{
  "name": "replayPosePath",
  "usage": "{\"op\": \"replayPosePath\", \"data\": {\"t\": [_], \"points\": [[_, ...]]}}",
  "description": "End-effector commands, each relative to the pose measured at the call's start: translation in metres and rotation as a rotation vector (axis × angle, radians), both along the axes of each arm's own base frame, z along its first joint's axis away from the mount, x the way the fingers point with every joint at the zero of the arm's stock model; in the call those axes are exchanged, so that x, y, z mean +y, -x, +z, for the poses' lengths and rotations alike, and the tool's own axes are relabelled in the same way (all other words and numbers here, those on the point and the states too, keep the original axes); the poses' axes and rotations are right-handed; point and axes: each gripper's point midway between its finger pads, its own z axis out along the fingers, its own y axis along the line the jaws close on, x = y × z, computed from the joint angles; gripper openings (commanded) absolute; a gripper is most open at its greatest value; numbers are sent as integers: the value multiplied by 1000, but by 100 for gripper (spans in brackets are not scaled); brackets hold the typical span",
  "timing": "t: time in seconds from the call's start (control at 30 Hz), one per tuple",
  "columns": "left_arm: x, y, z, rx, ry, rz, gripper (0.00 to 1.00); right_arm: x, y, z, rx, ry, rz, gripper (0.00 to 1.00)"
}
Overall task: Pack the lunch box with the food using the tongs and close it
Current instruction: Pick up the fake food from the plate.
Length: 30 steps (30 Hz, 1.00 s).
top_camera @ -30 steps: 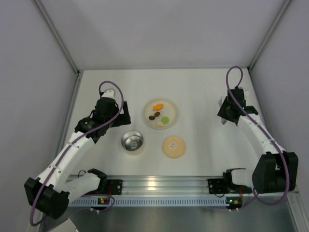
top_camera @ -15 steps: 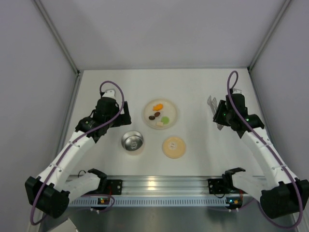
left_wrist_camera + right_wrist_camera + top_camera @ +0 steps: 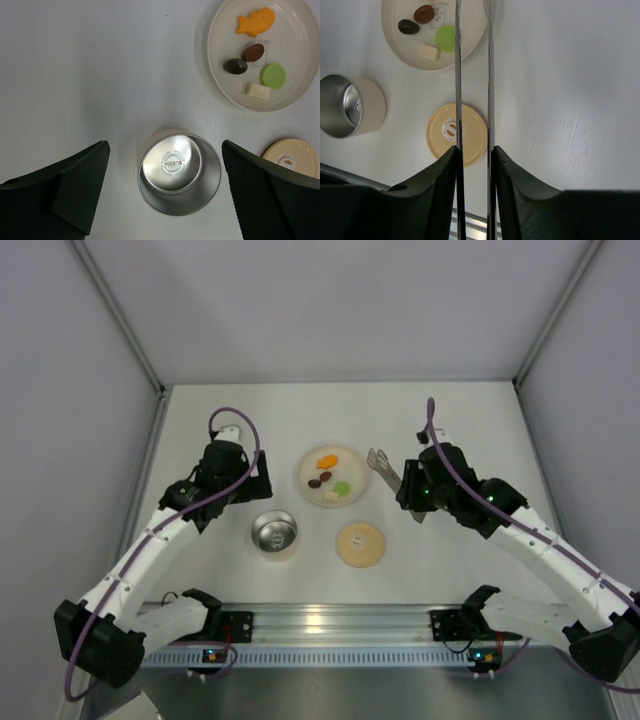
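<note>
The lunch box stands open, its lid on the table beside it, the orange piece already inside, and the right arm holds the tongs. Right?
No: the lunch box is empty. The left wrist view shows the orange piece on the plate. The rest stands: lid on the table beside it, tongs held in the right gripper.

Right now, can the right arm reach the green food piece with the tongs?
Probably yes. The right gripper holds the tongs, their tips by the plate rim near the green piece, with nothing between.
</note>
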Motion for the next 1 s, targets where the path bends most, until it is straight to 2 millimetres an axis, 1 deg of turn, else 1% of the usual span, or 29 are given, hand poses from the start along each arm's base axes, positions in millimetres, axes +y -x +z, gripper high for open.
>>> {"op": "replayPosePath", "data": {"t": [0.0,0.03,0.13,0.2,0.23,0.27,0.4,0.43,0.47,0.53,0.57,0.67,0.97], "points": [[1,-6,12,-30,1,18,99,18,-5,11,-19,5,8,33],[2,-7,12,-30,-3,21,99,26,-5,11,-17,7,25,33],[3,-8,11,-29,-8,27,99,43,-18,12,-22,13,44,34],[3,-8,10,-25,-10,29,99,56,-31,11,-19,22,54,35],[3,-8,9,-23,-12,30,99,61,-34,11,-15,21,64,34],[3,-8,9,-22,-14,29,99,70,-41,8,-4,27,70,35],[3,-8,7,-18,-16,31,99,92,-56,6,6,31,94,36],[3,-8,7,-17,-14,33,99,98,-57,7,6,31,104,36],[3,-8,7,-16,-14,31,99,103,-64,5,7,43,101,38],[3,-8,7,-16,-14,31,99,110,-69,3,14,48,105,38],[3,-8,7,-16,-14,33,99,115,-74,-1,25,57,106,38],[4,-8,6,-14,-18,34,99,125,-80,-8,44,62,112,39],[3,-7,7,-14,-14,30,99,136,-90,-26,79,89,108,43]]}}
